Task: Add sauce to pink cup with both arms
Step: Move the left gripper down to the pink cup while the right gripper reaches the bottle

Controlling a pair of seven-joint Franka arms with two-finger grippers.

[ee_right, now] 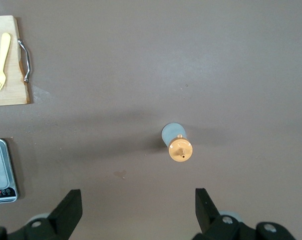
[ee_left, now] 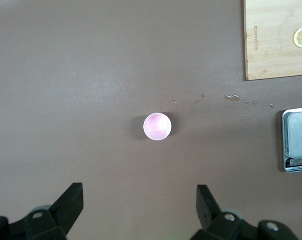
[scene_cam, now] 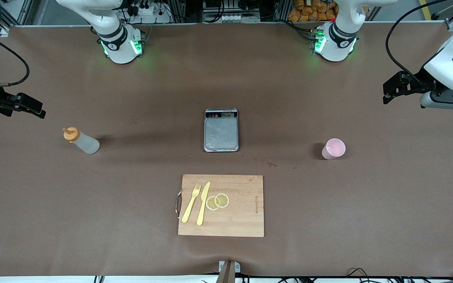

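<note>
The sauce bottle (scene_cam: 81, 141) stands upright on the brown table toward the right arm's end, its orange cap on top. It also shows in the right wrist view (ee_right: 178, 145), from above. My right gripper (scene_cam: 37, 110) (ee_right: 138, 202) hangs open and empty high over the table beside the bottle, apart from it. The pink cup (scene_cam: 333, 148) stands upright toward the left arm's end, and the left wrist view looks into it (ee_left: 156, 126). My left gripper (scene_cam: 387, 92) (ee_left: 139, 200) hangs open and empty high over the table beside the cup.
A small metal scale (scene_cam: 221, 129) sits mid-table between bottle and cup. Nearer the camera lies a wooden cutting board (scene_cam: 246, 220) with a yellow fork (scene_cam: 191, 203), a yellow knife (scene_cam: 203, 203) and two lemon slices (scene_cam: 218, 201). Small wet spots (scene_cam: 272, 164) lie between scale and cup.
</note>
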